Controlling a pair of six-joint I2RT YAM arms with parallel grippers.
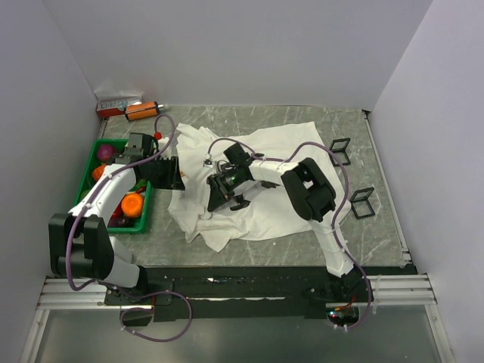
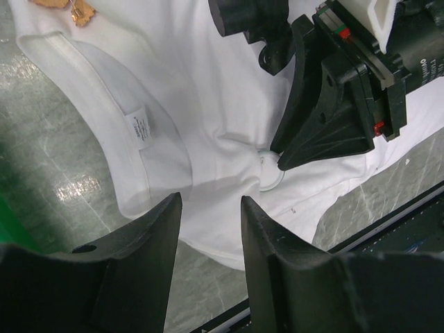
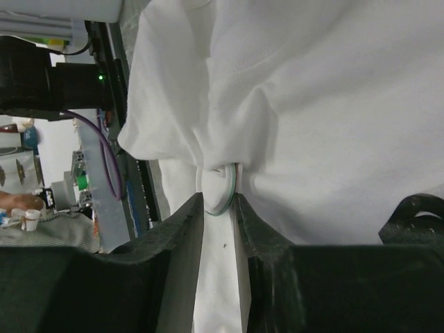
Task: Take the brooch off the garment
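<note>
At the far left of the worktop stood a green bin with a round orange fruit in it. The left arm reached over the bin towards the white garment.

The left gripper hung just over the garment's near-left edge. Its fingers were moderately parted and held nothing; cloth and bare worktop showed through the gap.

The garment lay rumpled across the middle of the worktop. In the left wrist view its collar band ran along the left side, with a small sewn-in label on the inside. The brooch sat at the right gripper's fingertips, near the middle of that view. It was a round whitish disc resting on the cloth.

Further right, the right gripper came down onto the garment's middle. Its fingers were still slightly parted at the white disc, with folds of cloth gathered tightly around it. The fabric puckered towards the disc.

At the right side, two black square frames lay on the bare worktop, beside the garment's edge.
</note>
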